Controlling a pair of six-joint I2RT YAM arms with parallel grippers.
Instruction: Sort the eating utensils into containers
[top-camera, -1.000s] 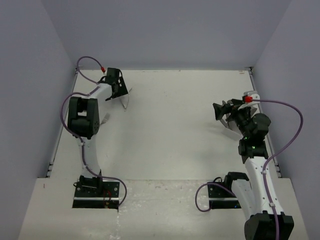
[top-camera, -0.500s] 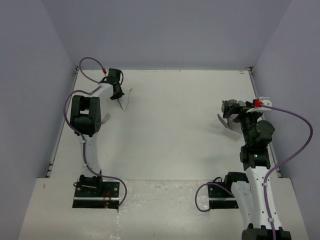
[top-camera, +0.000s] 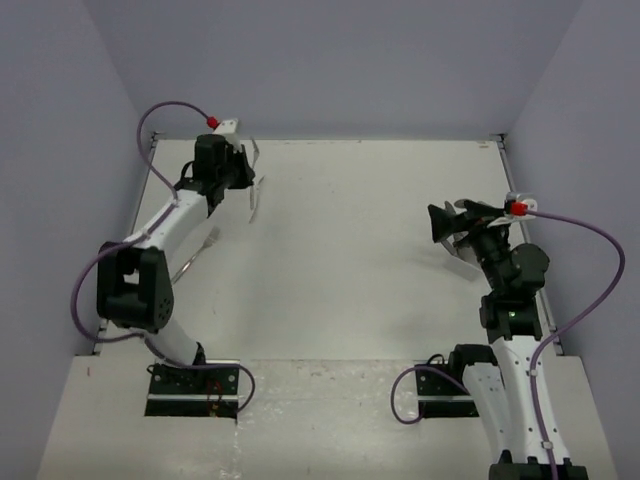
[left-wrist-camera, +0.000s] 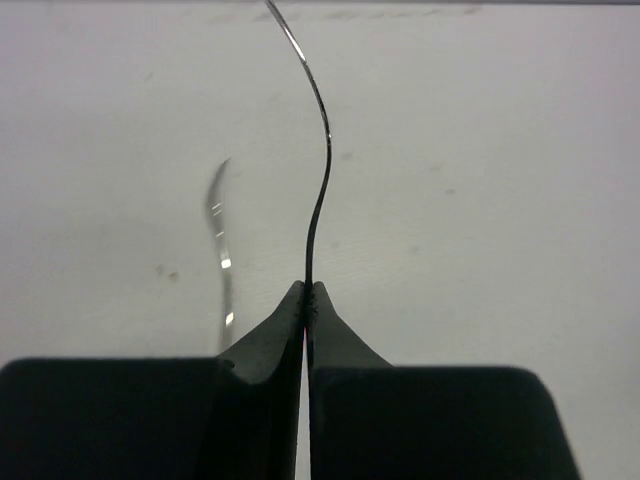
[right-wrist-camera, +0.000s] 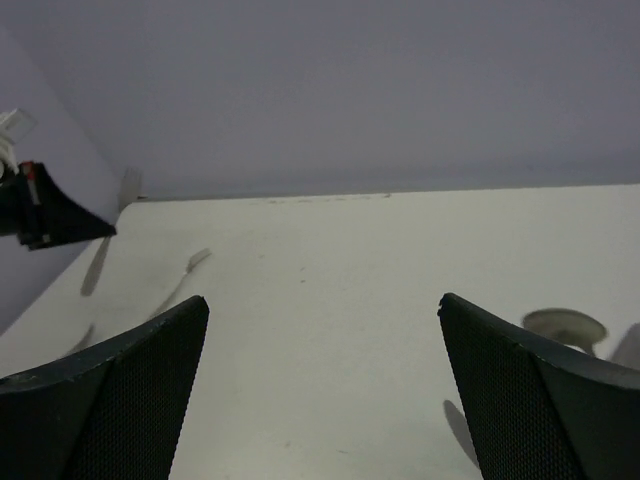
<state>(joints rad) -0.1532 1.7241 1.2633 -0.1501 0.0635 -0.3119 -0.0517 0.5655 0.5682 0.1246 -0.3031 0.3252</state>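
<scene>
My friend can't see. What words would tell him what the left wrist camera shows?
The left end effector is pinched shut on a thin silver utensil, seen edge-on and curving upward. A second shiny utensil shows just left of it, against the white table.

This is looking like a robotics lab test cell. Plain lavender-grey walls (top-camera: 330, 60) are closing in a white counter (top-camera: 350, 250) on its left, far and right sides. Two white-and-black robot arms, one on the left (top-camera: 130, 290) and one on the right (top-camera: 515, 345), are standing bolted at the near edge on black base plates (top-camera: 165, 395). Purple cables (top-camera: 392, 395) are looping loosely from the bases up towards the wrists. A silver utensil (top-camera: 198, 256) is lying loose on the counter beside the left arm, like a staged test piece.
</scene>
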